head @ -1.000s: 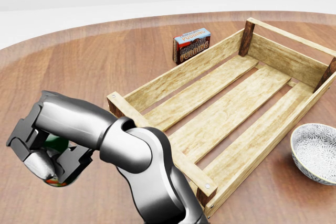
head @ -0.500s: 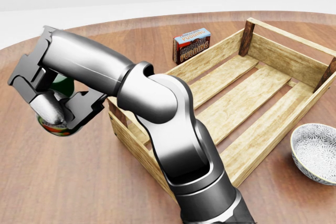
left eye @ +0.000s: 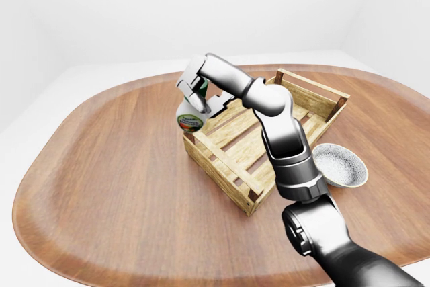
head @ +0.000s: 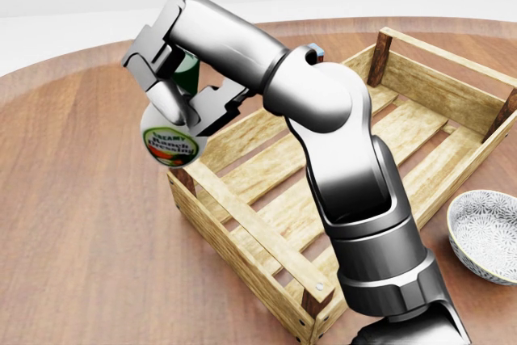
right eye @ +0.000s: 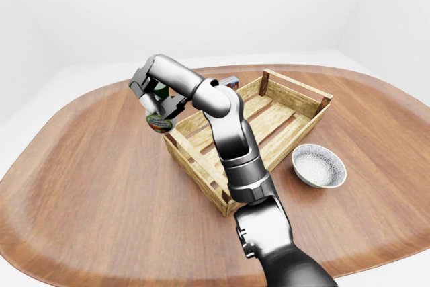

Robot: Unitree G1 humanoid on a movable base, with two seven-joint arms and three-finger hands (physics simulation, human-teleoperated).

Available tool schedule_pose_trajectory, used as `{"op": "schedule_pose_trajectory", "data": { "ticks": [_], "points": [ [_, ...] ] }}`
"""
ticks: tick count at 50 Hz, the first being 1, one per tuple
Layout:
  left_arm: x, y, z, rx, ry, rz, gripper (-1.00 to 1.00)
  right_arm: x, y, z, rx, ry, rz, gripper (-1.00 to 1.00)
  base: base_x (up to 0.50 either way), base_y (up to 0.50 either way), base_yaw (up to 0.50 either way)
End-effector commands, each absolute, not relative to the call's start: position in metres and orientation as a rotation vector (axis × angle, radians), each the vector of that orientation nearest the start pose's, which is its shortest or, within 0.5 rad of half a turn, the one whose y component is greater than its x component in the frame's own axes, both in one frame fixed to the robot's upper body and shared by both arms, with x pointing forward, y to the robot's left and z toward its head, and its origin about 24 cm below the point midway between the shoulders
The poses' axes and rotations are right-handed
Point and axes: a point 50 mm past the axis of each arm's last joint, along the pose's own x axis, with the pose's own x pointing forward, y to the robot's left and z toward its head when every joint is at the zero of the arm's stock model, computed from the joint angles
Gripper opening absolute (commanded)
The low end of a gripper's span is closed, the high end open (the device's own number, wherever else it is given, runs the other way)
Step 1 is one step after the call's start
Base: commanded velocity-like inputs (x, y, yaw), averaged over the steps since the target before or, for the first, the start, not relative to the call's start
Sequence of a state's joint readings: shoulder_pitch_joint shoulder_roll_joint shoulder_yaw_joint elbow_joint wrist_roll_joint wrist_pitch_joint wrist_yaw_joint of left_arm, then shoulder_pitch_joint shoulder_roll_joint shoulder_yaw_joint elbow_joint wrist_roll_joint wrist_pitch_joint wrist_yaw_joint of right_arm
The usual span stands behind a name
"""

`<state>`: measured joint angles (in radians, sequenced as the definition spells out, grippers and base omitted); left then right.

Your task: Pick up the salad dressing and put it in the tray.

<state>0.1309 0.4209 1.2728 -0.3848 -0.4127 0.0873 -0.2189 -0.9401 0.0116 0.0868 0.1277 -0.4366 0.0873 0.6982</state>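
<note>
Between the right hand's fingers (head: 166,101), salad dressing (head: 171,144) sits clamped.

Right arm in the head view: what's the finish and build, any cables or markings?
The right arm is glossy silver-grey metal, built of rounded cylindrical links with bulbous joints. The right hand is blockier, the same silver-grey metal, with squared-off angular fingers. No cables, markings or sleeves visible.

There's a little patterned bowl (head: 487,234) sitting on my wooden counter (left eye: 114,186), at the right of my head view, near the crate's long side. It's pale inside, grey speckled outside. A box (right eye: 230,82) peeks out behind my arm, too hidden to read.
</note>
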Motion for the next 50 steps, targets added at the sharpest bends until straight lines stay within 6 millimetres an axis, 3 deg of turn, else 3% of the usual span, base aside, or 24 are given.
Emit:
{"op": "schedule_pose_trajectory", "data": {
  "ticks": [1, 14, 30, 37, 50],
  "points": [
    [0.072, 0.396, 0.220, 0.343, -0.573, 0.819, 1.00, 0.345, -0.054, 0.262, -0.771, -0.491, 0.701, -0.97, 0.00, 0.00, 0.00],
    [0.071, 0.396, 0.222, 0.350, -0.581, 0.820, 1.00, 0.363, -0.097, 0.246, -0.756, -0.360, 0.623, -0.96, 0.00, 0.00, 0.00],
    [0.070, 0.395, 0.224, 0.356, -0.587, 0.822, 1.00, 0.389, -0.155, 0.205, -0.711, -0.073, 0.538, -0.97, 0.00, 0.00, 0.00],
    [0.070, 0.394, 0.225, 0.360, -0.593, 0.820, 1.00, 0.394, -0.168, 0.188, -0.709, 0.028, 0.526, -0.98, 0.00, 0.00, 0.00],
    [0.070, 0.395, 0.224, 0.356, -0.585, 0.822, 1.00, 0.409, -0.198, 0.166, -0.723, 0.048, 0.277, -0.97, 0.00, 0.00, 0.00]
  ]
}}
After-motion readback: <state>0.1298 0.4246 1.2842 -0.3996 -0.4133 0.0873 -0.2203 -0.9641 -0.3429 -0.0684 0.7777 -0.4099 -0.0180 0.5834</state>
